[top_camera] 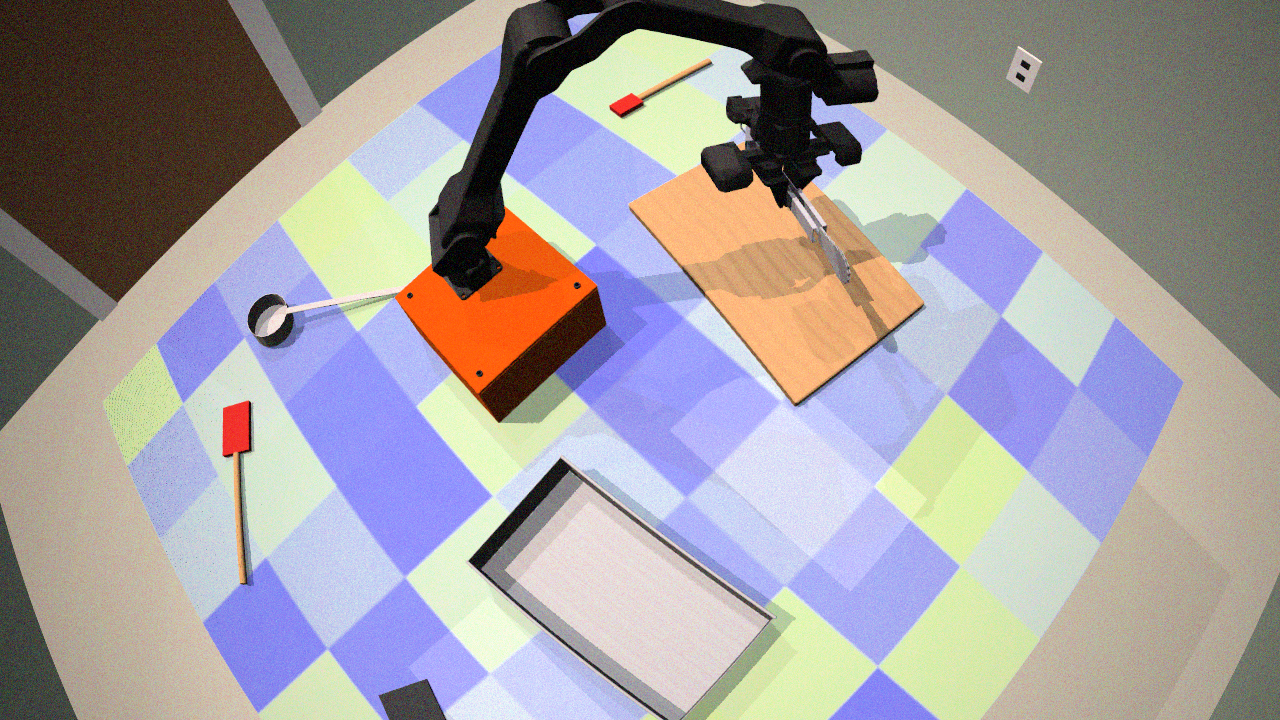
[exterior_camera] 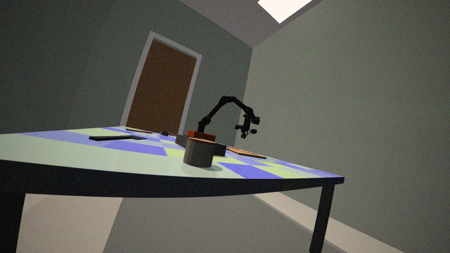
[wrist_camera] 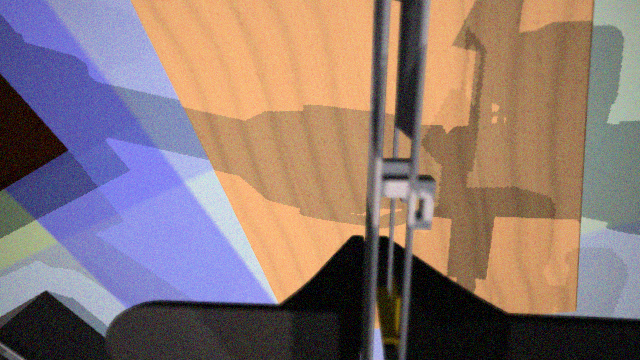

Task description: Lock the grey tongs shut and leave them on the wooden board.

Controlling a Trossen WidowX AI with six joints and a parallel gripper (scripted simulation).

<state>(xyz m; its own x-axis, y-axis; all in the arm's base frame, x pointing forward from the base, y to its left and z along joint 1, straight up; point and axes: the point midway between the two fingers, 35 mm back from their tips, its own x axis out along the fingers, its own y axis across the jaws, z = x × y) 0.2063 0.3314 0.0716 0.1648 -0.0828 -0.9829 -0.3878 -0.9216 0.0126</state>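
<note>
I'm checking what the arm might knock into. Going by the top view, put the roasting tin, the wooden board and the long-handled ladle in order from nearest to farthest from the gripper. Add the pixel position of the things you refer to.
1. Wooden board [top_camera: 769, 331] [exterior_camera: 246, 153] [wrist_camera: 300, 65]: directly below the gripper [top_camera: 781, 197] [exterior_camera: 243, 137] [wrist_camera: 368, 247].
2. Roasting tin [top_camera: 666, 541] [exterior_camera: 222, 150]: toward the image bottom.
3. Long-handled ladle [top_camera: 344, 301] [exterior_camera: 164, 133]: far image left, past the orange base.

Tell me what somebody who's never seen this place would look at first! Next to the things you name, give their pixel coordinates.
Probably the big black robot arm [top_camera: 572, 53] [exterior_camera: 227, 99], bending up from its bright orange box [top_camera: 537, 326] [exterior_camera: 201, 135] on the patchwork table [top_camera: 384, 447] [exterior_camera: 126, 166]. Next, the shiny grey tongs [top_camera: 825, 231] [wrist_camera: 372, 200] pinched in its hand [top_camera: 784, 192] [exterior_camera: 244, 135] [wrist_camera: 368, 247], hanging over the wooden board [top_camera: 760, 331] [exterior_camera: 246, 153] [wrist_camera: 300, 65]. Then maybe the red paddle [top_camera: 236, 429] on a stick, far left in the top view.
</note>
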